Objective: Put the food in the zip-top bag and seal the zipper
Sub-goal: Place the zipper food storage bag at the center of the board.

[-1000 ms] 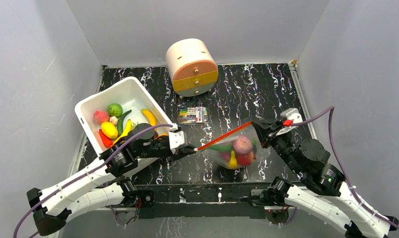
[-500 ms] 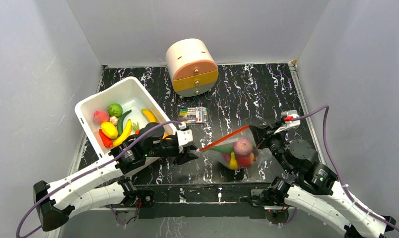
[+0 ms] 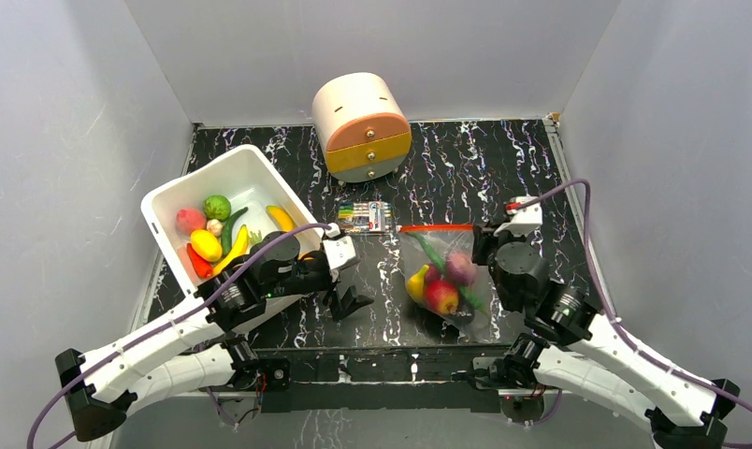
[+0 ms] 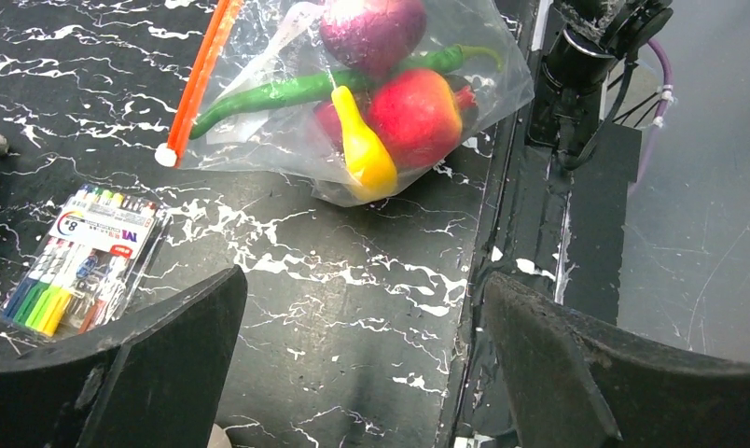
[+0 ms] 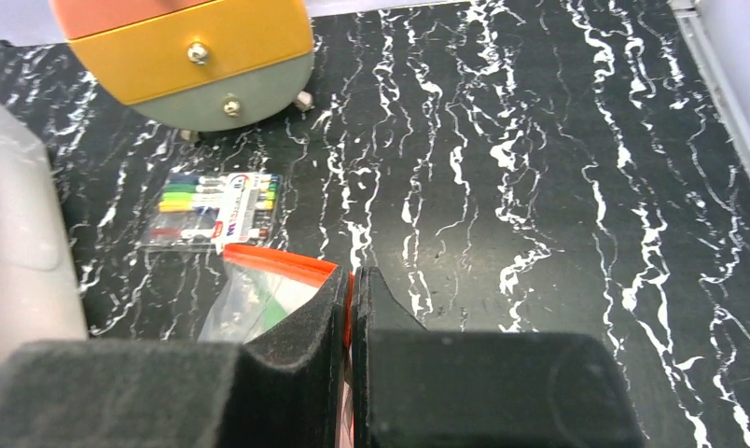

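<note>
Here the right tool (image 5: 352, 280) pinches the zipper (image 3: 436, 227) of the zip-top bag (image 3: 444, 260).

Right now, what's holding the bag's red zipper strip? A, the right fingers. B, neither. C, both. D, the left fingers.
A: the right fingers are shut on one end of the zipper, while the left fingers stand wide open, clear of the zip-top bag.

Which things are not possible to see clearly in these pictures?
- Top external: the white bin, near corner, behind the left arm.
- Left wrist: the zipper, far end cut by the top edge.
- Right wrist: most of the zip-top bag, hidden by the right gripper; seal state unclear.
</note>
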